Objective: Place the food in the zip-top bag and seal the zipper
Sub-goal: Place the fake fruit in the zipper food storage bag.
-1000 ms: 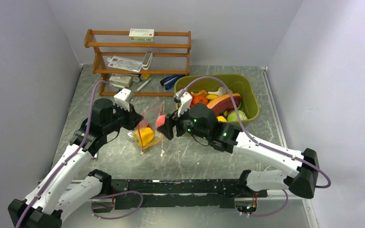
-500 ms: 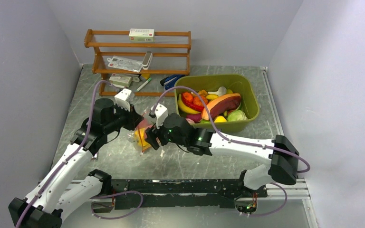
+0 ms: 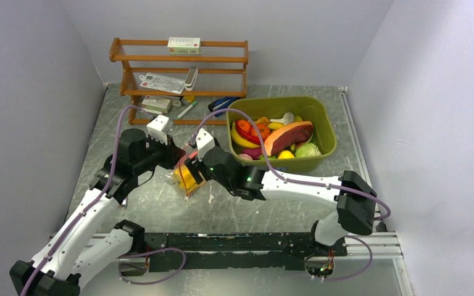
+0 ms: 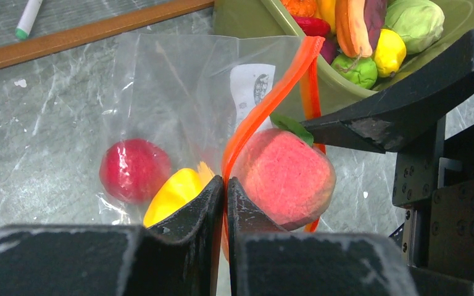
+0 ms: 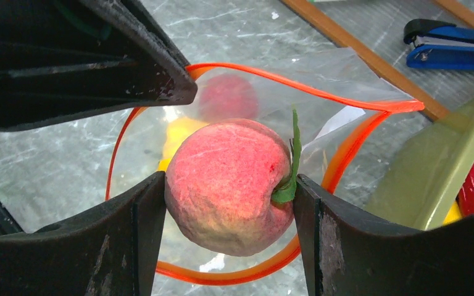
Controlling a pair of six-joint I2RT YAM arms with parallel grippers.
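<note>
The clear zip-top bag (image 4: 179, 80) lies on the table left of the tub, and its orange zipper (image 5: 345, 154) is spread into an open loop. My left gripper (image 4: 225, 185) is shut on one side of the zipper (image 4: 265, 111) and holds the mouth up. My right gripper (image 5: 228, 182) is shut on a pink-red peach (image 5: 228, 185) with a green leaf, right at the mouth, inside the zipper loop. A red fruit (image 4: 134, 169) and a yellow piece (image 4: 173, 194) lie in the bag. From above, both grippers meet at the bag (image 3: 188, 176).
An olive-green tub (image 3: 324, 120) at the right holds several more toy fruits and vegetables (image 3: 287, 135). A wooden rack (image 3: 179, 61) with packets stands at the back. A blue stapler (image 5: 450, 46) and a marker pen (image 4: 28, 15) lie near the rack's base.
My right arm has moved a little left and down with the peach, at the bag's mouth. The left gripper has kept its hold on the zipper, barely moving.
</note>
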